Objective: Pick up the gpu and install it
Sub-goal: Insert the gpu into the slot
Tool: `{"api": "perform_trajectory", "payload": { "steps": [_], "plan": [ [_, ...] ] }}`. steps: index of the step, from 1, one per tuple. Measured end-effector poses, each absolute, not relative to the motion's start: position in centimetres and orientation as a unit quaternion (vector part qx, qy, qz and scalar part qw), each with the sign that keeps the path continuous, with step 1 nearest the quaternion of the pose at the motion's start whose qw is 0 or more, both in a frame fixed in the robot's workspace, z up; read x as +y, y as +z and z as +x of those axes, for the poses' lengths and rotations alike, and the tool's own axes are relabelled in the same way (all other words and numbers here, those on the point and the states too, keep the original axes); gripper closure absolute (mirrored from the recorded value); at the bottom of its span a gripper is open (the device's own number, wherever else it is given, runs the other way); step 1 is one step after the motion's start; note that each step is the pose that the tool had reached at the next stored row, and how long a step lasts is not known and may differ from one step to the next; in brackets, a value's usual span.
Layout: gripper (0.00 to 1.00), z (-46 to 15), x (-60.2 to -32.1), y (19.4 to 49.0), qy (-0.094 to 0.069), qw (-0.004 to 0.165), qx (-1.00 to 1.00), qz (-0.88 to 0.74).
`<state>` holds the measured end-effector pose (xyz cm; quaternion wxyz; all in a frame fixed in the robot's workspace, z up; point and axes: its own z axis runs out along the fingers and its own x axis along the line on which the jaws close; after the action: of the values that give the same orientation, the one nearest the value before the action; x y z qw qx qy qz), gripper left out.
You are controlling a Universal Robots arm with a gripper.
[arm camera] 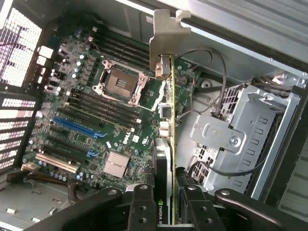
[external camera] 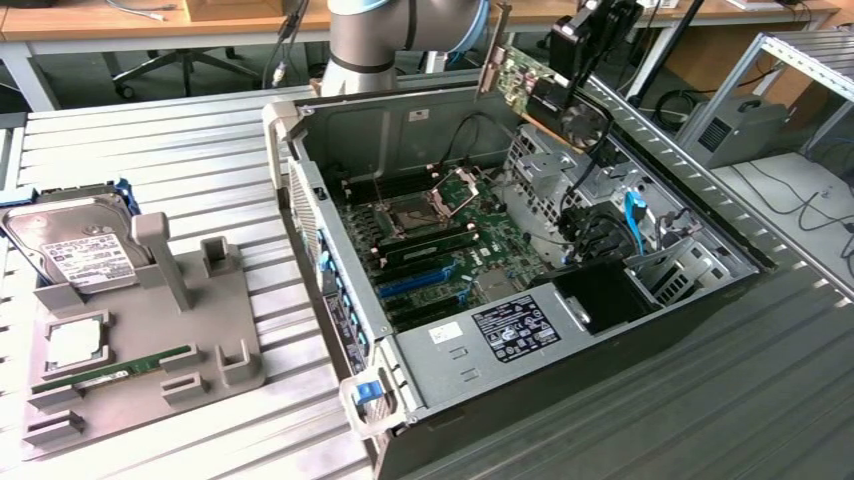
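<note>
Exterior view: the black gripper [external camera: 583, 45] held the gpu [external camera: 531, 85], a green card with a black fan cooler and a silvery end bracket, tilted above the far edge of the open grey computer case [external camera: 427, 380], clear of its walls. Wrist view: the jaws pinched the gpu [arm camera: 166, 159] edge-on over the green motherboard [arm camera: 96, 110], with its bracket touching nothing.

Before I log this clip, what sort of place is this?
Probably a robotics lab bench for PC assembly: an open computer case on a slatted metal table, and a parts fixture holding a hard drive.
</note>
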<state>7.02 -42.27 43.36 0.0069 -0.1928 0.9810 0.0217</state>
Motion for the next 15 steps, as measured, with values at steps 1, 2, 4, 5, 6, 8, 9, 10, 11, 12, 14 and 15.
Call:
{"api": "perform_trajectory", "payload": {
  "steps": [1, 2, 4, 5, 6, 8, 9, 10, 11, 12, 14, 15],
  "plan": [
    [0.73, 7.02, -42.26, 43.35, 0.022, 0.007, 0.978, -0.208],
    [0.73, 7.02, -42.25, 43.35, 0.022, 0.006, 0.976, -0.215],
    [0.73, 7.02, -42.24, 43.36, 0.022, 0.006, 0.973, -0.229],
    [0.73, 7.02, -42.23, 43.36, 0.022, 0.006, 0.971, -0.236],
    [0.73, 7.02, -42.22, 43.35, 0.022, 0.006, 0.968, -0.249],
    [0.73, 7.02, -42.20, 43.35, 0.022, 0.005, 0.962, -0.273],
    [0.73, 7.02, -42.18, 43.35, 0.022, 0.005, 0.959, -0.284],
    [0.73, 7.02, -42.18, 43.35, 0.022, 0.005, 0.957, -0.291],
    [0.73, 7.02, -42.17, 43.35, 0.022, 0.004, 0.954, -0.299],
    [0.73, 7.02, -42.16, 43.35, 0.022, 0.004, 0.951, -0.308],
    [0.73, 7.02, -42.14, 43.36, 0.022, 0.004, 0.945, -0.326],
    [0.73, 7.02, -42.13, 43.35, 0.022, 0.004, 0.943, -0.332]
  ]
}}
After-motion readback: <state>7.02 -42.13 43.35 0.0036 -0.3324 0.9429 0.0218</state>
